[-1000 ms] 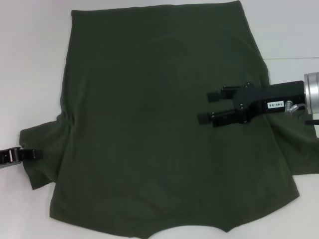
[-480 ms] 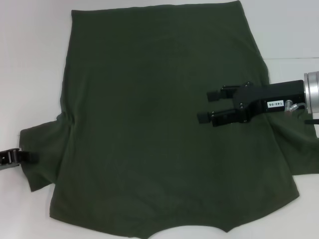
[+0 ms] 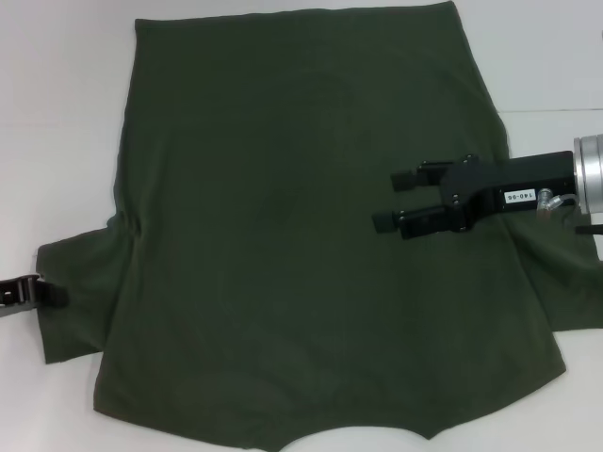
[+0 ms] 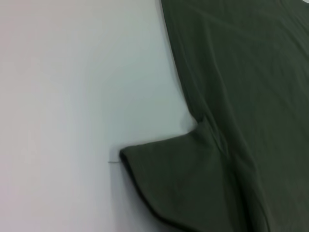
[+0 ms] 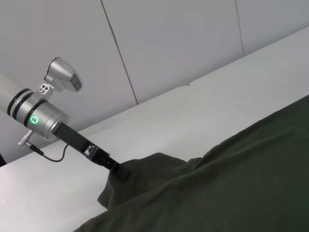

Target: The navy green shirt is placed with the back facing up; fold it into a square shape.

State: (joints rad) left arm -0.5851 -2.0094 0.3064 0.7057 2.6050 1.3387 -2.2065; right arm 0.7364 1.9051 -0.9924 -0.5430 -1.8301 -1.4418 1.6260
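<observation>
Shirt (image 3: 301, 226) lies flat on the table (image 3: 57, 122), back up, long axis running near to far. Left gripper (image 3: 45, 292) pinches the left sleeve's (image 3: 80, 292) outer edge, so the fold goes rightward. Right gripper (image 3: 394, 200), jaws apart and empty, hovers over the shirt's right half.

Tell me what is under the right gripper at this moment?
Under the right gripper lies only the green shirt, spread flat on the white table. The open fingers hover over plain cloth. The table beneath that part is covered, so it cannot be seen.
</observation>
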